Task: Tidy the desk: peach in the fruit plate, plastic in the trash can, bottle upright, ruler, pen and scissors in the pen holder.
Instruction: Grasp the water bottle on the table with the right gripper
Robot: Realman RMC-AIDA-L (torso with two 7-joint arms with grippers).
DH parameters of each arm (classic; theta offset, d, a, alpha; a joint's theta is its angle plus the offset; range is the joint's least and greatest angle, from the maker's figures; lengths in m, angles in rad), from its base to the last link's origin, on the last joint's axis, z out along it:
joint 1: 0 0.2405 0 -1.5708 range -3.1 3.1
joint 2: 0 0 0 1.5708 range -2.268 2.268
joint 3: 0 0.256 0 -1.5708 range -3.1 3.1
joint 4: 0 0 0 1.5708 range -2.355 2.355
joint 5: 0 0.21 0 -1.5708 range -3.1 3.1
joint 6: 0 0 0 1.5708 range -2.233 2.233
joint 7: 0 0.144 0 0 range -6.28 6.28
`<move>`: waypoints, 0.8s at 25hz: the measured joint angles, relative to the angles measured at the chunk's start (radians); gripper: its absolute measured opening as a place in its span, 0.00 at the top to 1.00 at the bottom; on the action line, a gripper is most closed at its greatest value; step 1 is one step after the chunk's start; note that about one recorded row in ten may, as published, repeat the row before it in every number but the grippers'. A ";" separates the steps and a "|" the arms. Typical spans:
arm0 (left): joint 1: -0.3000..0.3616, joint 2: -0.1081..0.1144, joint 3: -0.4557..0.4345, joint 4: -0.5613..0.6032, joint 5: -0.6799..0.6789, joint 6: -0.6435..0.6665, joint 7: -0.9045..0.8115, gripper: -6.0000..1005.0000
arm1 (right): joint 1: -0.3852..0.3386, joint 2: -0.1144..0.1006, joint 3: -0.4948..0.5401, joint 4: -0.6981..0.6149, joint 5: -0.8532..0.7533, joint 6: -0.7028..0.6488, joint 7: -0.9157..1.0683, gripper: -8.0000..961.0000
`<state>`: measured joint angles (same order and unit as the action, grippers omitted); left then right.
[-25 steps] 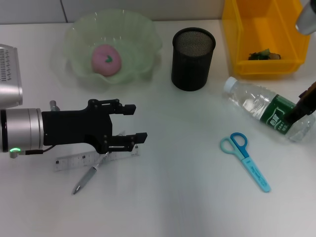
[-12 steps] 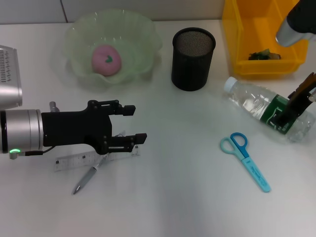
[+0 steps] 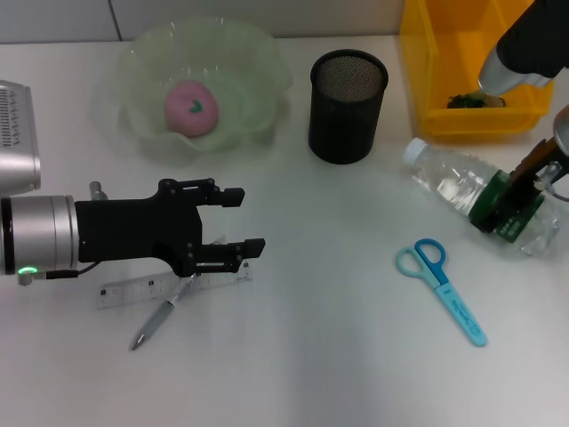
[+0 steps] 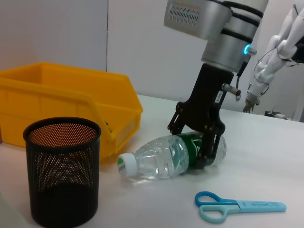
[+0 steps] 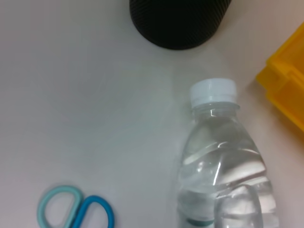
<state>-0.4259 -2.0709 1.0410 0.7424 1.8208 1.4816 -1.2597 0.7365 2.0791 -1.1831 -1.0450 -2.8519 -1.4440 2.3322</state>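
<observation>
Bottle lies on its side on the white desk, white cap toward the pen holder, just in front of the yellow trash can. The right gripper straddles its green label, fingers set on either side of the body and grasping it, as the left wrist view shows. Blue scissors lie flat on the desk just beside the bottle, closed, handles toward the middle of the desk. The black mesh pen holder stands upright between the fruit plate and the trash can. Some dark scraps sit in the bottom of the trash can. The pink peach rests in the pale green fruit plate. Well apart on the other side, the left gripper hovers with its fingers spread, released, over the clear ruler and the pen, which lie crossing each other. A pale wall stands behind the desk.
</observation>
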 joint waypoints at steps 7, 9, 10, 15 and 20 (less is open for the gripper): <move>-0.004 0.000 -0.001 0.000 0.000 -0.003 0.000 0.26 | 0.003 0.001 -0.001 0.020 0.017 0.015 -0.016 0.15; -0.005 0.000 -0.001 0.000 0.000 -0.004 0.000 0.26 | 0.003 0.001 -0.006 0.026 0.018 0.017 -0.023 0.17; -0.005 0.000 -0.001 0.000 0.000 -0.005 0.000 0.26 | 0.003 0.002 -0.008 0.029 0.018 0.017 -0.026 0.18; -0.005 0.001 -0.001 0.000 0.000 -0.007 0.000 0.26 | -0.028 0.004 -0.012 -0.002 0.073 0.010 -0.039 0.20; -0.005 0.002 -0.001 0.000 -0.001 -0.008 0.000 0.26 | -0.115 0.003 -0.012 -0.139 0.151 -0.002 -0.051 0.20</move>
<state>-0.4308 -2.0693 1.0400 0.7424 1.8202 1.4738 -1.2593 0.6218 2.0824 -1.1954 -1.1836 -2.7006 -1.4462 2.2813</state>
